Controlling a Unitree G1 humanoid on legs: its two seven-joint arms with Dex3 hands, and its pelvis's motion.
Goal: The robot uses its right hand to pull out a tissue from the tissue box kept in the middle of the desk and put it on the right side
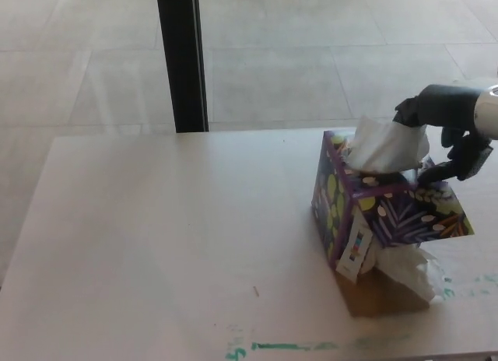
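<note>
Our right hand [445,135] has fingers closing around the tissue [387,147] sticking up from the box [385,213] on the desk [171,244]. It's light, soft, tearable; we'd pinch the tuft's top.

- I see bright, washed daylight from the far floor [311,57].
- Pale glare across the desk [171,236].
- Tissue box [381,209] casts a short near shadow.
- Overall soft, slightly blurry.

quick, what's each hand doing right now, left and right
Left hand: not in view.
Right hand: beside the tissue sticking up from the tissue box, fingers curled around it; whether it actually grips the tissue cannot be told.
</note>
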